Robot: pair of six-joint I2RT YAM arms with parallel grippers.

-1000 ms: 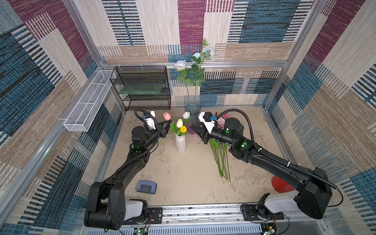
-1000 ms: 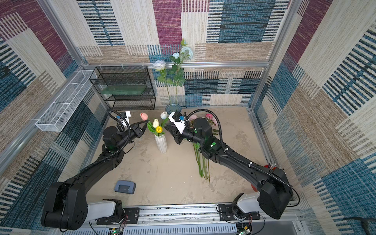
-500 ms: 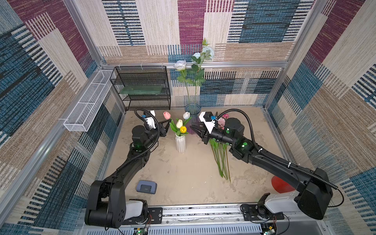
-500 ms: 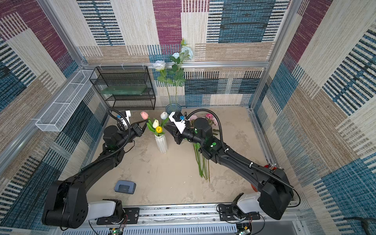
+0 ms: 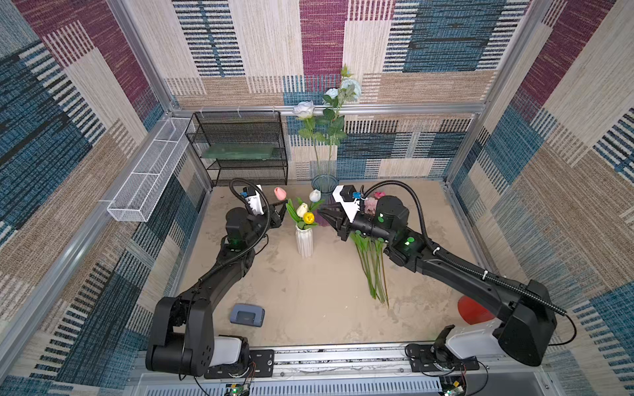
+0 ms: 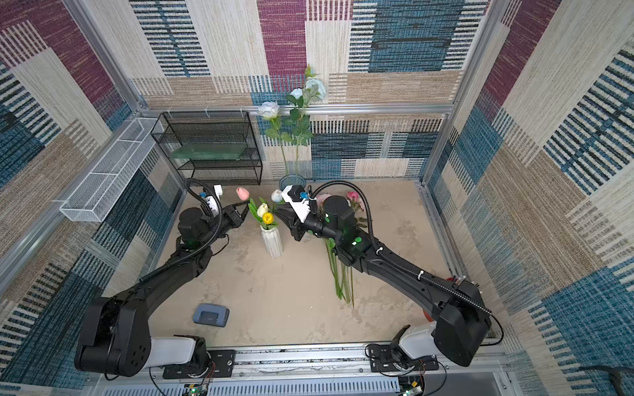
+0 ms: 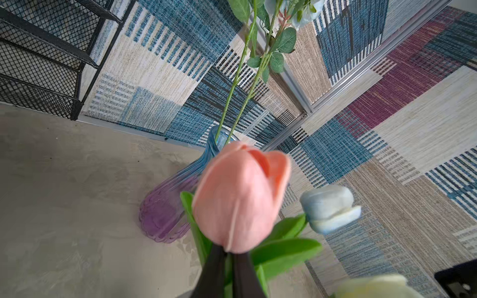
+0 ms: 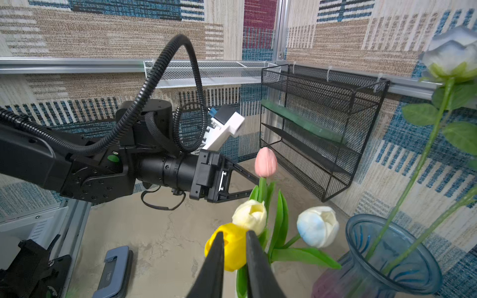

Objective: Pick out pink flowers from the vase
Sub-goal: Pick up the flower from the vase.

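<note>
The left gripper [image 7: 228, 254] is clamped on the stem of the salmon-pink tulip [image 7: 240, 201] just under its bloom, above the white ribbed vase [image 5: 304, 241]. The right gripper [image 8: 234, 233] stands narrowly parted and empty beside the yellow tulip [image 5: 308, 217].

Left gripper [image 5: 282, 210] — jaws drawn in tighter than a second ago, now pinched on the green stem just under the salmon-pink tulip [image 5: 280, 193]. Bloom sits a shade higher than it did then — hardly any other shift.
</note>
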